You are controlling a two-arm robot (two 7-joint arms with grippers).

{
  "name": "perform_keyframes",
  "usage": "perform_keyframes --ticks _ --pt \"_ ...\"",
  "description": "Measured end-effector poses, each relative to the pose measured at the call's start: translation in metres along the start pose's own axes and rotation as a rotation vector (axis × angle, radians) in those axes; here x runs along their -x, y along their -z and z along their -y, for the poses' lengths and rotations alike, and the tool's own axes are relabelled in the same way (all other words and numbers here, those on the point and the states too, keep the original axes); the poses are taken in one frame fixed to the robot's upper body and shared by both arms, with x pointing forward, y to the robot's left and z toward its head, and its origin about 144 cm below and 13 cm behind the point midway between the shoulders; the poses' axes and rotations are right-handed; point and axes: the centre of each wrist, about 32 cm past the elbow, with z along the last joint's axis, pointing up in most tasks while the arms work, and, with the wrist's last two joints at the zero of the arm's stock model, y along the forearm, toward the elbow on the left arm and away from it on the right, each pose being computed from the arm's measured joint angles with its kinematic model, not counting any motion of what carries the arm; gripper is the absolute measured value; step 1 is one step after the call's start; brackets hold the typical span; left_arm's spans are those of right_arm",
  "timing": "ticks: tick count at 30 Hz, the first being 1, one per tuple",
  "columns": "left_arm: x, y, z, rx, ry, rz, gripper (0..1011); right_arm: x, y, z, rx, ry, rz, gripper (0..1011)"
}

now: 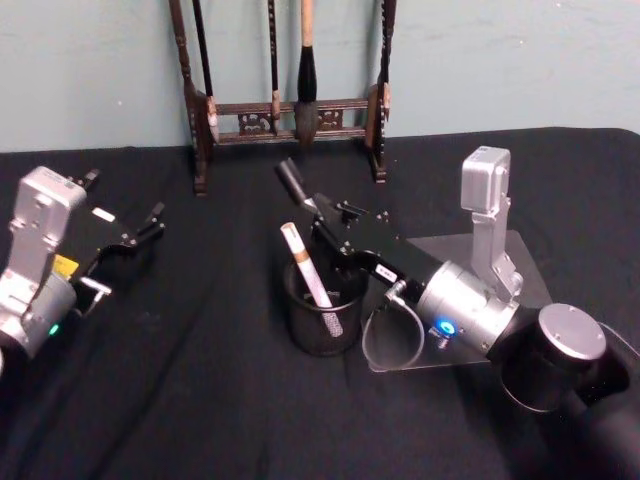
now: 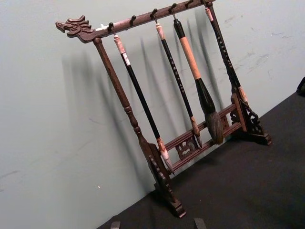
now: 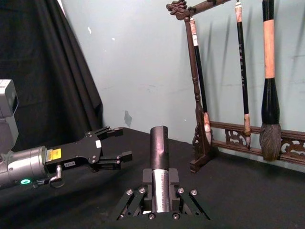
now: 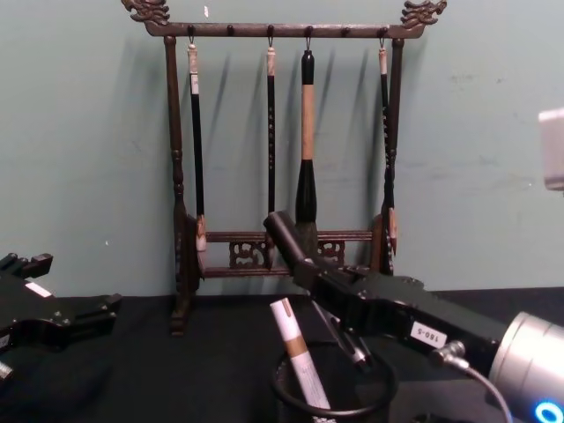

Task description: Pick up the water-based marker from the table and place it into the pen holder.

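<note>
My right gripper (image 1: 325, 216) is shut on a dark marker (image 1: 292, 180) with a black cap (image 3: 159, 148) and a silvery body. The marker is tilted, cap up and toward the back wall, just behind and above the pen holder (image 1: 322, 318). Its lower end points down toward the holder's rim (image 4: 333, 407). The holder is a round black mesh cup, and a white pen with a tan band (image 1: 305, 264) leans inside it. My left gripper (image 1: 143, 232) rests at the left of the table, open and holding nothing.
A tall dark wooden rack (image 1: 290, 112) hung with calligraphy brushes stands at the back against the green wall. A clear plate (image 1: 520, 262) lies on the black cloth under my right arm. Open cloth lies between the holder and the left gripper.
</note>
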Motion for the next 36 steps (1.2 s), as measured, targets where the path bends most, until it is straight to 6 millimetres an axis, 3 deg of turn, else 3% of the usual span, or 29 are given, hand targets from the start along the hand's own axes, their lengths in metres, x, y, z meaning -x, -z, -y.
perform_keyframes --ticks 33,36 --pt "0.0000 0.0000 0.0000 0.000 0.000 0.000 1001 0.0028 0.0074 0.0015 0.043 0.002 0.004 198" --pt "0.0000 0.0000 0.0000 0.000 0.000 0.000 1001 0.0028 0.0074 0.0015 0.043 0.002 0.004 233"
